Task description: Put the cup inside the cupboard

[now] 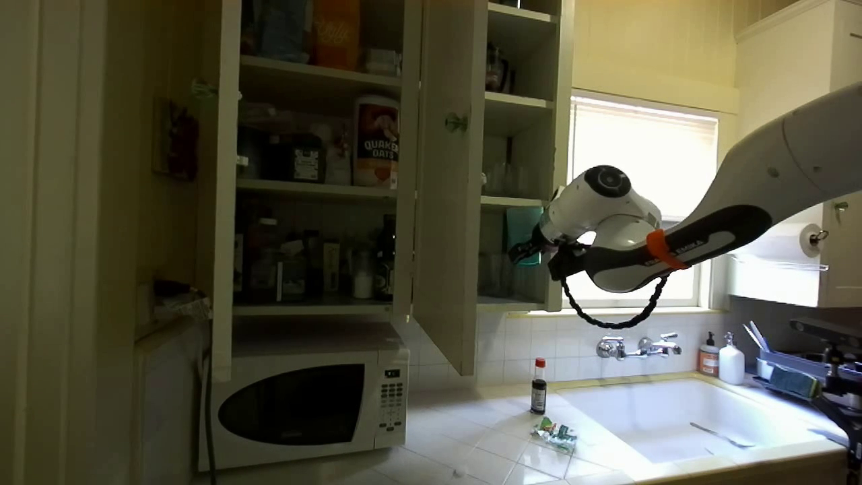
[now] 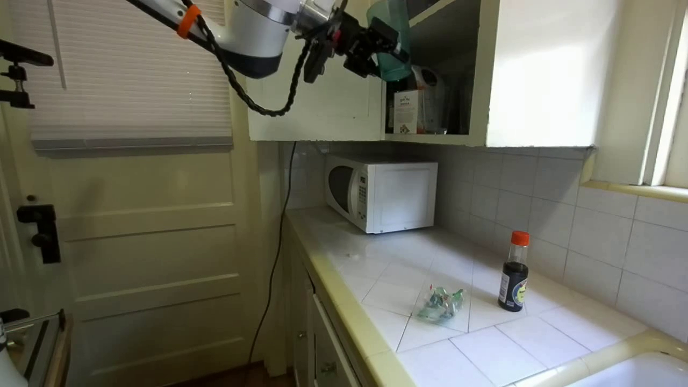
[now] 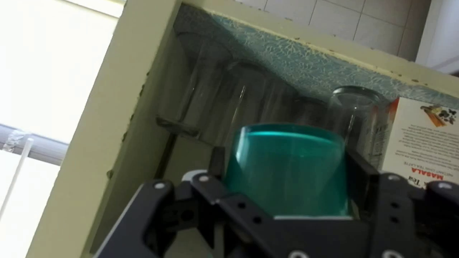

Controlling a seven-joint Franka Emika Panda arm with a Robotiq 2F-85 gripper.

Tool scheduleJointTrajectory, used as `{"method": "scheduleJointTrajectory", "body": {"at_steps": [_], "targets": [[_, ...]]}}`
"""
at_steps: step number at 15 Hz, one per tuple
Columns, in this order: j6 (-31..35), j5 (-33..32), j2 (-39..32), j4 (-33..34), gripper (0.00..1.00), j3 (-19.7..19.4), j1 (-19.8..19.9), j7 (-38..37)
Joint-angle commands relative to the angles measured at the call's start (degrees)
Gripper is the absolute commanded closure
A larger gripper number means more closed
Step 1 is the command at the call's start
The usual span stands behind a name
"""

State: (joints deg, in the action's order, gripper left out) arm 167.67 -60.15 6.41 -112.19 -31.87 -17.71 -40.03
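My black two-fingered tool (image 3: 286, 161), partly spread, grips the tapered translucent teal cup (image 3: 287, 181). Risk: pushing too deep into the white wooden cupboard (image 2: 548, 70) could topple the clear cylindrical glass tumblers (image 3: 235, 104).

One arm (image 1: 794, 155), one gripper (image 2: 389, 62), one cup (image 3: 287, 175) and one open wall cupboard (image 1: 404, 202) are showing.
The cupboard is showing two doors (image 1: 448, 215) and one oats tub (image 1: 376, 141). One microwave (image 2: 403, 196), one sauce bottle (image 2: 513, 279) and one wrapper (image 2: 441, 305) are sitting on one counter (image 2: 500, 344), all counting the same in both exterior views. One sink (image 1: 640, 411) and one tap (image 1: 633, 349) are showing, and two pump bottles (image 1: 731, 362) and one sponge (image 1: 794, 382) are joining them in an exterior view. In the wrist view one tea box (image 3: 423, 143) is standing with glasses (image 3: 355, 111); these are numbering perhaps four, but overlap and dim light are leaving that count unsure. One room door (image 2: 161, 258) is also showing.
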Motion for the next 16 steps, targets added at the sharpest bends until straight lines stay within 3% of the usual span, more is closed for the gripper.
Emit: {"method": "scheduleJointTrajectory", "body": {"at_steps": [1,4,6,7,8,9,11,14,15,16], "targets": [[-4.9,1.4,8.3,-3.9,0.46,1.6,-1.0,3.8],[-6.6,7.9,11.0,-2.8,0.46,0.7,-2.9,10.2],[-7.0,17.4,12.8,-1.5,0.46,-1.6,-6.7,19.1],[-8.5,20.5,14.9,-2.8,0.46,-5.6,-13.3,23.9],[-11.0,23.3,16.0,-2.8,0.46,-7.2,-16.5,28.3],[-4.3,27.2,10.1,-2.4,0.21,6.0,2.3,26.9],[-6.6,31.0,11.2,-2.6,0.21,3.0,-3.1,31.8],[-6.9,31.3,11.4,-2.9,0.21,2.3,-4.3,32.3],[-6.9,31.3,11.4,-2.9,0.46,2.2,-4.4,32.4],[-10.0,23.0,13.9,-1.4,0.46,-4.4,-12.3,26.3]]}}
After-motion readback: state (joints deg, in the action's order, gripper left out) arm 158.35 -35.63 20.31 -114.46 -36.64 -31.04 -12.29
